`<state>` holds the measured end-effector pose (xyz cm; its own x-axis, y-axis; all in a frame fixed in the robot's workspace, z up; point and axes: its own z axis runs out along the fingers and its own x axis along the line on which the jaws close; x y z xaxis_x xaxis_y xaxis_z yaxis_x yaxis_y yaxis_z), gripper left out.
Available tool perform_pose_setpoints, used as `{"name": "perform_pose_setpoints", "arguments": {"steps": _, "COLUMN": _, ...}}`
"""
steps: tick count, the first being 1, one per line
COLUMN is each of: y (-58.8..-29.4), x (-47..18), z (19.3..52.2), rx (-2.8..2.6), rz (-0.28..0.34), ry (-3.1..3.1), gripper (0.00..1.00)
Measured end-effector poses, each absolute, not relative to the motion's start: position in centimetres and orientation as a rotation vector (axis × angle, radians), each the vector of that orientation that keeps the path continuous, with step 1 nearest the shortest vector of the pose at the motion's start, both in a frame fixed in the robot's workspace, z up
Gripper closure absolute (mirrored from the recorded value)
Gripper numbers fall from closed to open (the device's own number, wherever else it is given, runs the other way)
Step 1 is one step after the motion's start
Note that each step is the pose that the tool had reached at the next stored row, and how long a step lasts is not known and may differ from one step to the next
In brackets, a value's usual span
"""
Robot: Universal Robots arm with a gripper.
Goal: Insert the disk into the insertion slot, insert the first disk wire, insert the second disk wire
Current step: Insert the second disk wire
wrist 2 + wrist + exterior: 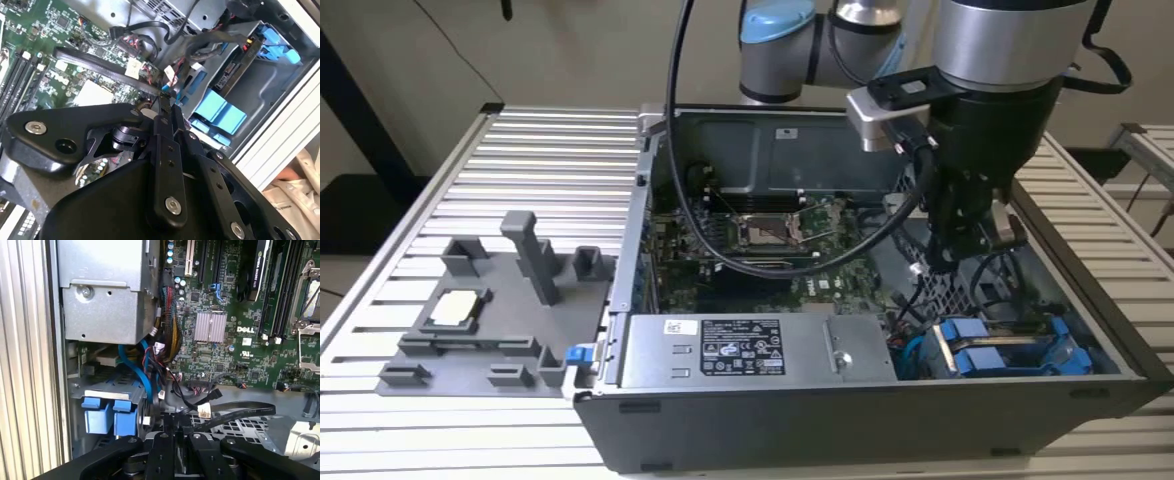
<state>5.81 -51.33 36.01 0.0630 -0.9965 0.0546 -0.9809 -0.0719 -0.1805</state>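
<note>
The disk (pixel 234 69) lies in its blue carrier (pixel 1001 350) inside the insertion slot (pixel 265 95), the grey bay at the case's front corner on the exterior view's right. Its blue tabs (pixel 107 412) also appear in the first wrist view. My gripper (pixel 947 262) hangs down into the case just behind the bay, above the perforated cage. Its fingers (pixel 172 125) are pressed together on the end of a flat black disk wire (pixel 100 62), which arcs away over the motherboard. The same disk wire (pixel 250 409) loops out from the gripper (pixel 176 426) in the first wrist view.
The grey power supply (pixel 747 350) sits beside the bay, with a bundle of coloured wires (pixel 167 320) spilling between them. The green motherboard (pixel 747 240) fills the case floor. A grey fixture (pixel 494 310) with a small part stands on the slatted table at the exterior view's left.
</note>
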Motion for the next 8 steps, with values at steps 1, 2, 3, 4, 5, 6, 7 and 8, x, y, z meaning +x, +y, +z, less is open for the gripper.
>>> {"name": "perform_pose_setpoints", "arguments": {"steps": 1, "y": -51.6, "x": 5.9, "z": 36.0, "rx": -2.220, "rz": -0.248, "ry": 2.074, "gripper": 0.84}}
{"name": "perform_pose_setpoints", "arguments": {"steps": 2, "y": -51.9, "x": 6.1, "z": 36.0, "rx": -2.221, "rz": -0.246, "ry": 2.074, "gripper": 0.84}}
{"name": "perform_pose_setpoints", "arguments": {"steps": 3, "y": -52.2, "x": 6.2, "z": 36.0, "rx": -2.222, "rz": -0.244, "ry": 2.075, "gripper": 0.84}}
{"name": "perform_pose_setpoints", "arguments": {"steps": 4, "y": -52.4, "x": 6.3, "z": 36.0, "rx": -2.223, "rz": -0.242, "ry": 2.076, "gripper": 0.84}}
{"name": "perform_pose_setpoints", "arguments": {"steps": 5, "y": -52.7, "x": 6.4, "z": 36.0, "rx": -2.224, "rz": -0.241, "ry": 2.077, "gripper": 0.84}}
{"name": "perform_pose_setpoints", "arguments": {"steps": 6, "y": -53.0, "x": 6.6, "z": 36.0, "rx": -2.225, "rz": -0.239, "ry": 2.078, "gripper": 0.84}}
{"name": "perform_pose_setpoints", "arguments": {"steps": 7, "y": -53.3, "x": 6.7, "z": 36.0, "rx": -2.226, "rz": -0.237, "ry": 2.079, "gripper": 0.84}}
{"name": "perform_pose_setpoints", "arguments": {"steps": 8, "y": -53.5, "x": 6.9, "z": 36.0, "rx": -2.227, "rz": -0.234, "ry": 2.080, "gripper": 0.84}}
